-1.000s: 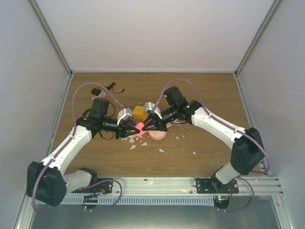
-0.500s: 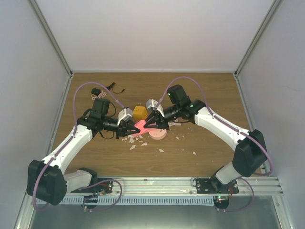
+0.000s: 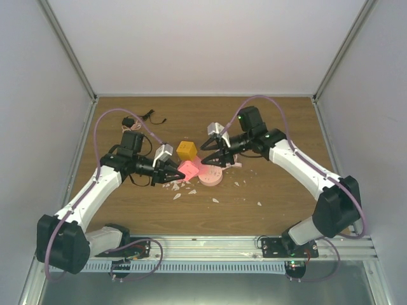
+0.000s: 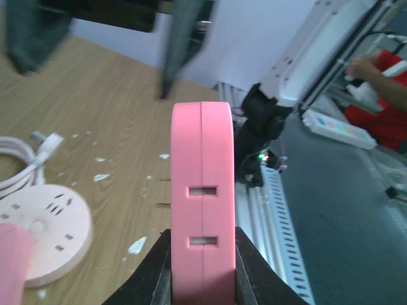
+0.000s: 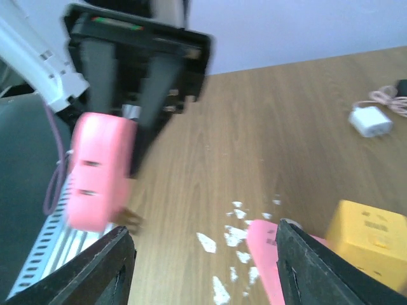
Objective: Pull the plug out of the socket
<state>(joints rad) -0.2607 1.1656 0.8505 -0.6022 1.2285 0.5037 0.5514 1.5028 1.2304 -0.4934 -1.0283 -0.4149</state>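
Note:
My left gripper (image 3: 177,170) is shut on the socket (image 3: 187,169), a flat pink triangle held on edge well above the table. In the left wrist view the socket's edge (image 4: 202,190) stands between my fingers and shows two empty slots. My right gripper (image 3: 212,159) is open and empty, a short way right of the socket; its wrist view (image 5: 200,238) shows the socket (image 5: 98,171) ahead on the left. A small pink block (image 5: 267,254) lies on the table by the right finger, beside the yellow cube (image 5: 369,238). I cannot tell whether it is the plug.
The yellow cube (image 3: 186,150) sits behind the socket. A pale pink round disc (image 3: 210,180) with a white cable (image 4: 19,159) lies just right of it. White scraps (image 3: 184,190) litter the wood. A white charger (image 5: 371,121) and a black cable (image 3: 152,116) lie at the back left.
My right gripper has drawn back to the right, away from the socket, and now stands open. My left gripper has kept hold of the socket and shifted slightly left.

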